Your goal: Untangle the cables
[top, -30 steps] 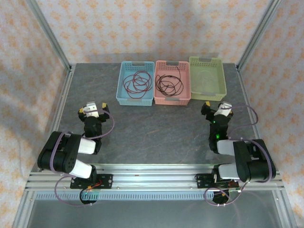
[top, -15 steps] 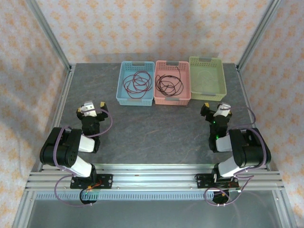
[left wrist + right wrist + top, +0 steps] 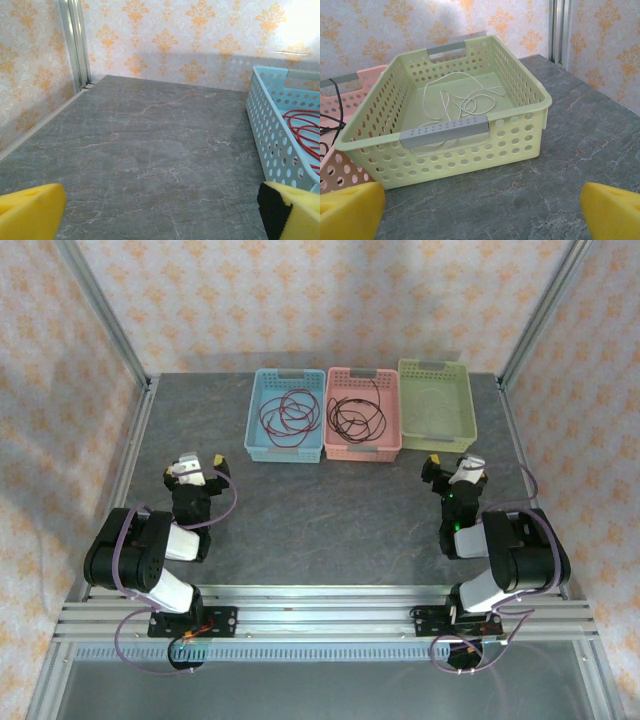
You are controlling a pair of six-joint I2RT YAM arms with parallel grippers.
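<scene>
While the black cable [image 3: 345, 422] is lying in the pink basket [image 3: 363, 450], the left tool [image 3: 197, 467] and right tool [image 3: 452, 463] are hovering released, short of it.

1. A grey, marble-veined table [image 3: 330, 510] forms the floor of the enclosure.
2. Three perforated plastic baskets stand in a row at its far side, close side by side: a blue basket [image 3: 283, 453] on the left, a pink basket [image 3: 363, 451] in the middle and a pale green basket [image 3: 438, 440] on the right.
3. The pale green basket carries a grey strip [image 3: 445, 131] on its near rim, probably a handle.
4. Orange-patterned wallpaper [image 3: 330, 300] covers the walls, with aluminium posts [image 3: 100, 310] at the corners.
5. A ribbed metal rail [image 3: 320, 615] runs along the near edge.
</scene>
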